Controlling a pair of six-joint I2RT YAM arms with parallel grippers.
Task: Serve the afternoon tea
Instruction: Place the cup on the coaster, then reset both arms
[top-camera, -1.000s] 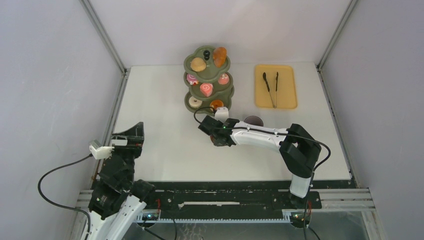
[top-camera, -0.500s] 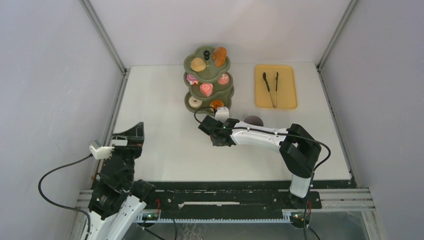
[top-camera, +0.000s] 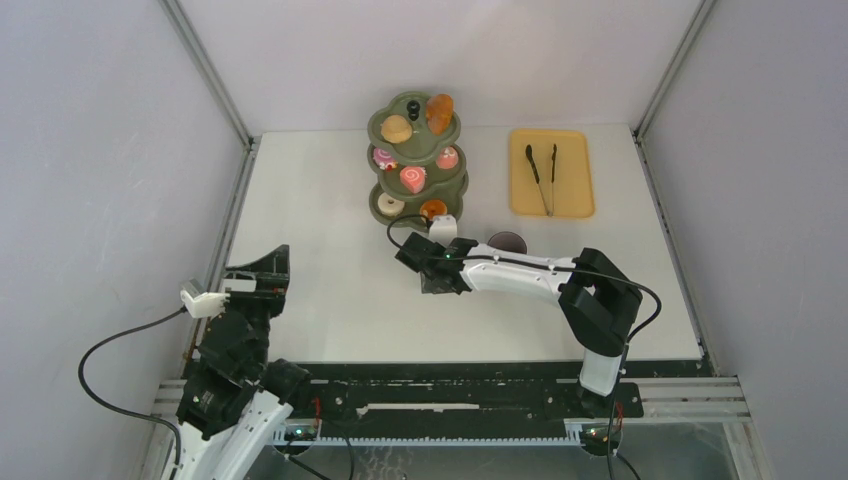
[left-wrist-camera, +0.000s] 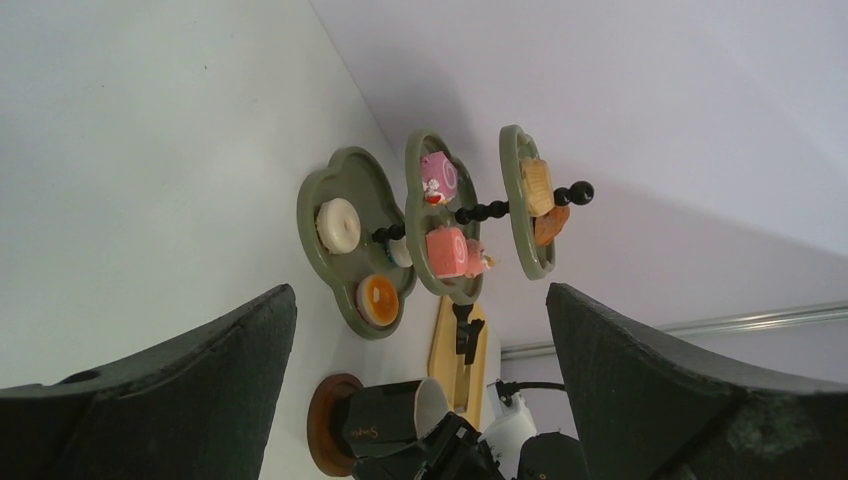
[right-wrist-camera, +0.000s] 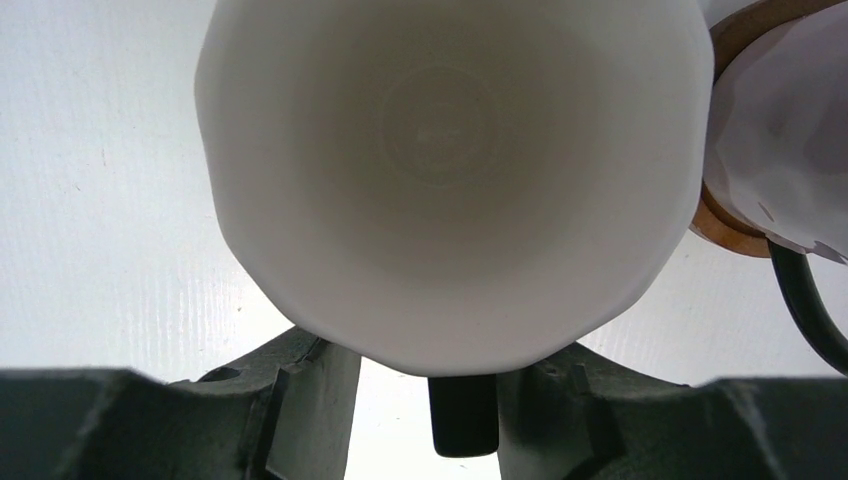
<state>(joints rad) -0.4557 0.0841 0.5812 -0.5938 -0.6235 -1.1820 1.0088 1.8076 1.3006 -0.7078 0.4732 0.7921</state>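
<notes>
Cup (left-wrist-camera: 385, 430) in front of the stand (top-camera: 415, 165), right gripper (top-camera: 428, 268) around its handle.

From above, the right gripper is seen just in front of the stand, a second cup (top-camera: 507, 242) beside it. The left gripper (top-camera: 255, 282), spread wide and empty, is well apart from the stand. From the left wrist, donuts (left-wrist-camera: 338, 224), cakes (left-wrist-camera: 447, 250) and buns (left-wrist-camera: 537, 185) are shown on the low, middle and top tiers, and the cup upright over a saucer (left-wrist-camera: 325, 425). From the right wrist, the cup's black handle is framed by both fingers (right-wrist-camera: 300, 410); whether it is clamped cannot be told.
</notes>
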